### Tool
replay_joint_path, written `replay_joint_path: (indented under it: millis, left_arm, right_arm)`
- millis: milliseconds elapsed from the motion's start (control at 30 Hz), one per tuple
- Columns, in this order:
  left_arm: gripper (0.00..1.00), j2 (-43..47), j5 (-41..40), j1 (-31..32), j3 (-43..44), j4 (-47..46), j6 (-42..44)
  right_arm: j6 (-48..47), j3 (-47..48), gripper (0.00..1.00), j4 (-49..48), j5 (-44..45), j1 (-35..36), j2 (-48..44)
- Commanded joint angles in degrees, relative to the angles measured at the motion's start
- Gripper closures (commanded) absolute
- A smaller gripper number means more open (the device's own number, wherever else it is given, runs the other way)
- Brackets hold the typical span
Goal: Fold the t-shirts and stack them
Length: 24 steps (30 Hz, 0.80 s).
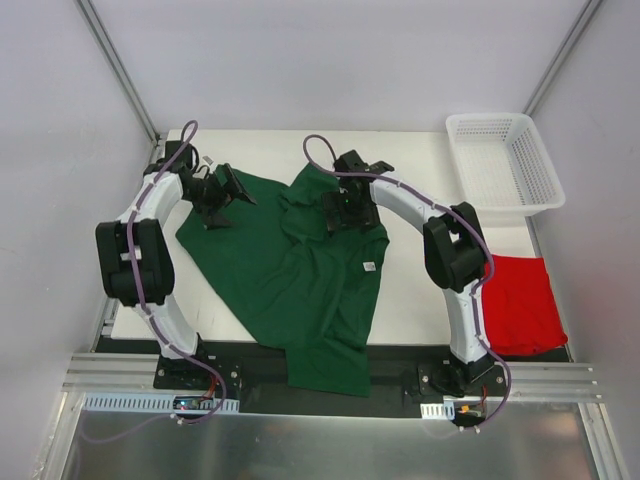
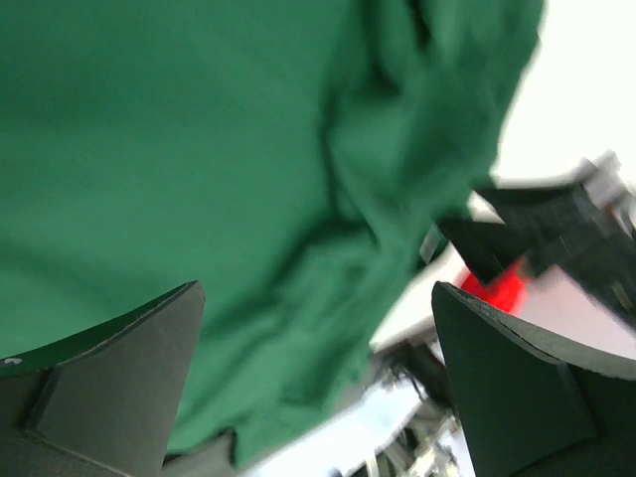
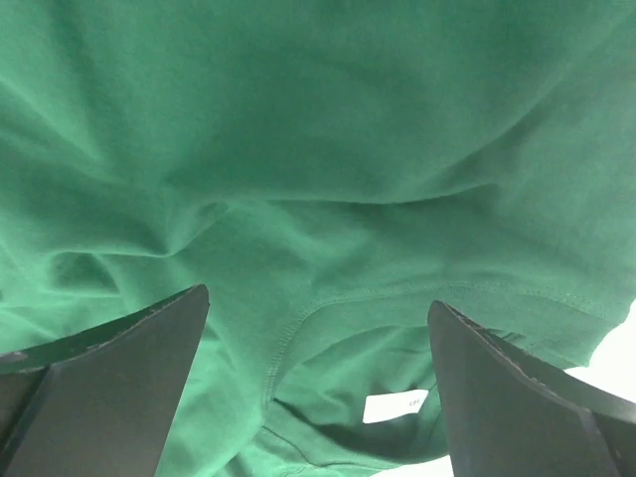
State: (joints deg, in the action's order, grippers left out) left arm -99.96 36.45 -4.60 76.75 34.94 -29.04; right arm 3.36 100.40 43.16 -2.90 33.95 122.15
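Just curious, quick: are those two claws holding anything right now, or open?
Left gripper: open, holding nothing, over the green t-shirt.
Right gripper: open, holding nothing, over the same shirt.

White worktop point(image 1: 410, 290) inside box-like enclosure. Back wall point(image 1: 330, 60) plain, pale grey-white, no windows. Left wall point(image 1: 50, 120) and right wall point(image 1: 610, 100) same pale panels. Slanted aluminium struts at back corners: left strut point(image 1: 118, 65), right strut point(image 1: 565, 55). Dark strip point(image 1: 395, 353) along near worktop edge. Aluminium rail point(image 1: 560, 378) runs across below it. Brushed metal sheet point(image 1: 320, 445) in foreground, dull sheen. Light even, diffuse; shadows soft and faint.
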Motion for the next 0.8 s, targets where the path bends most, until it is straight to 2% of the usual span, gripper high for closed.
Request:
replay_joint_path:
  millis: [0, 167, 267, 500, 667, 767]
  left_arm:
    - [0.01, -8.3, -10.8, -0.4, 9.6, 8.8, 6.4]
    - [0.01, -21.6, -18.9, -0.6, 24.5, 20.0, 9.6]
    - [0.01, -26.2, -24.1, -0.8, 29.7, 25.2, 10.8]
    - [0.01, -29.2, -36.2, -2.5, 29.3, 27.8, 11.8]
    - [0.01, -28.8, -39.9, -5.5, 26.0, 27.6, 12.0]
    - [0.01, -28.9, -39.3, -6.6, 26.1, 27.4, 12.0]
  right_arm:
    - [-1.3, 4.6, 0.04, 8.3, -4.2, -0.4, 1.1]
    - [-1.9, 4.5, 0.04, 15.4, -6.1, -0.7, 1.0]
    - [-1.8, -0.1, 0.04, 14.9, -8.2, -0.6, -1.6]
    - [-2.3, -4.4, 0.04, 16.3, -10.4, -0.1, -2.0]
    - [-3.0, -3.2, 0.04, 21.5, -7.3, -0.6, 0.0]
    - [-4.8, -1.7, 0.04, 23.8, -3.5, -1.7, 1.8]
